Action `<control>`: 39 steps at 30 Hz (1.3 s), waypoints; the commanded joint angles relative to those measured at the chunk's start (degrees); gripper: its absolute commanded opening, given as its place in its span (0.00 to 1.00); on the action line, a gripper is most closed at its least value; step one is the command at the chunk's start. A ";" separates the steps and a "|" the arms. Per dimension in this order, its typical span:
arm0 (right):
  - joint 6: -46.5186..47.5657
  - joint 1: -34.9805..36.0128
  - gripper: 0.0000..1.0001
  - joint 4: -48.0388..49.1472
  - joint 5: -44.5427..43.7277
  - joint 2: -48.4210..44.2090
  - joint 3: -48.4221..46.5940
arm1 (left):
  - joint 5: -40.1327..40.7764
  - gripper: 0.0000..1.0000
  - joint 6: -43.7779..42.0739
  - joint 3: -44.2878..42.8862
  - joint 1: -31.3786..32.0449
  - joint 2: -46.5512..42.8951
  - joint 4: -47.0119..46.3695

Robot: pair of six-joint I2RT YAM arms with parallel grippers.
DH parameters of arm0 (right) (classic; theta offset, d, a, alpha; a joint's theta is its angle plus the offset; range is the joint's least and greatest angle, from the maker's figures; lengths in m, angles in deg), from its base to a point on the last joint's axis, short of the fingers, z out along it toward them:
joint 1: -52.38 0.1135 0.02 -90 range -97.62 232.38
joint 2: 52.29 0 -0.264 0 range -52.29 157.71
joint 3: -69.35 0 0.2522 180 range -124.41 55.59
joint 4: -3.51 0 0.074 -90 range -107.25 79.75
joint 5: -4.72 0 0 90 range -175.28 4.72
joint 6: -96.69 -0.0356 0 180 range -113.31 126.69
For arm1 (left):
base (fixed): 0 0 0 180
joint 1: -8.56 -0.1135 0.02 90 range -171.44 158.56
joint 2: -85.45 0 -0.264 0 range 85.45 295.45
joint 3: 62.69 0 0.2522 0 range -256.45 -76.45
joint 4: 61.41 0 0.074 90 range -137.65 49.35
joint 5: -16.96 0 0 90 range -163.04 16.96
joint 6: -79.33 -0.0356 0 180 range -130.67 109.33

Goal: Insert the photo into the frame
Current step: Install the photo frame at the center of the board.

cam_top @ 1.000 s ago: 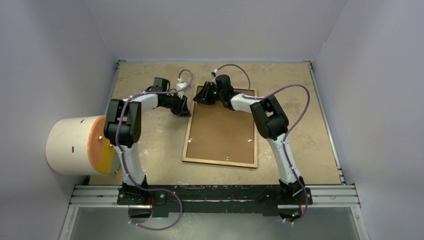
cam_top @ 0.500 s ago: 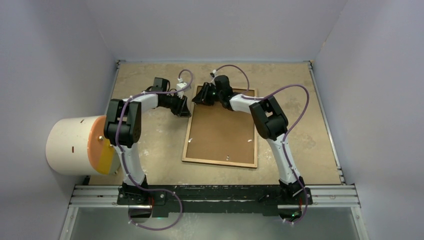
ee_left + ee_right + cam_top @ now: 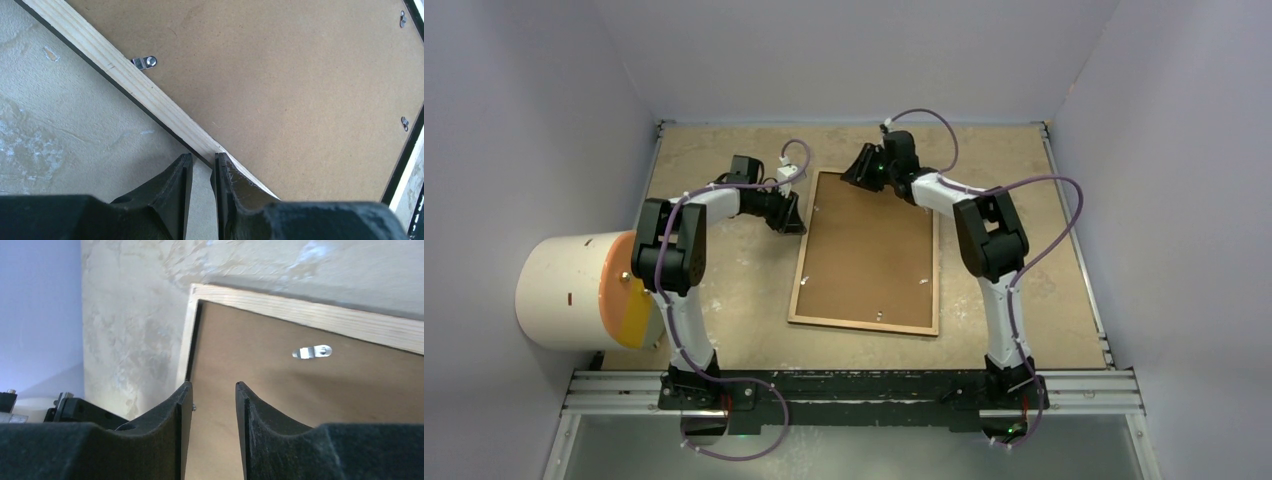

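Just ahead of the right pincer (image 3: 214,387) lies a far corner of the frame (image 3: 864,323). The frame rests back-up on the bench (image 3: 744,290), with the brown backing board (image 3: 869,250) sitting flat inside its pale wooden rails. A second ago this pincer crouched right over that corner; it has since drawn off along the far rail, and its jaws now stand released with nothing between them. The left pincer (image 3: 201,159) has not shifted: it is clenched almost shut, tips at the outer edge of the left rail, and grips nothing I can make out. The photo shows in no view; presumably it lies under the board. A metal tab (image 3: 311,352) beyond the right tips rests on the board. The retreat suggests that corner is seated and that only fastening remains.
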 commanded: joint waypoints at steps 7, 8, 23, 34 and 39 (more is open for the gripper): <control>3.28 -1.42 0.38 -2.74 -7.01 -1.85 2.31 | 3.26 0.25 -3.70 2.01 0.21 -0.21 0.30; 3.28 -1.44 0.37 -2.96 -6.96 -1.29 1.70 | 3.18 0.25 -3.75 2.05 0.25 -0.22 0.30; 3.07 -2.78 0.33 -3.80 -10.43 3.42 -2.79 | 2.60 0.24 -4.42 2.40 0.21 -0.70 0.53; 2.91 -2.84 0.29 -2.63 -13.16 5.18 -4.89 | 2.42 0.23 -4.83 2.58 0.21 -0.79 0.98; 2.43 -2.85 0.27 -1.82 -13.67 6.27 -5.84 | 2.32 0.23 -4.99 2.53 0.24 -0.83 1.09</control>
